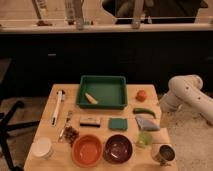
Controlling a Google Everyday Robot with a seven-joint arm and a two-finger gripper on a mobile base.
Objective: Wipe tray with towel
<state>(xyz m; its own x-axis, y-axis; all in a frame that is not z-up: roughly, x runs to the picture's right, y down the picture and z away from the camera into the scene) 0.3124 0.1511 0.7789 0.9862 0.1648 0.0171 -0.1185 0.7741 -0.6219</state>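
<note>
The green tray [101, 82] sits at the back middle of the wooden table [50, 95], with a yellowish piece of food [90, 98] lying inside it. The grey-blue towel [146, 122] lies crumpled on the table, right of the tray and nearer the front. My white arm [186, 92] reaches in from the right. Its gripper [162, 116] hangs at the table's right edge, just right of the towel and apart from it. It holds nothing that I can see.
An orange fruit [141, 95] and a green vegetable [143, 111] lie between tray and towel. A green sponge [118, 123], an orange bowl [87, 149], a dark red bowl [119, 148], a green cup [144, 139], a metal can [163, 154], a white cup [42, 148] and a white brush [57, 106] stand in front and to the left.
</note>
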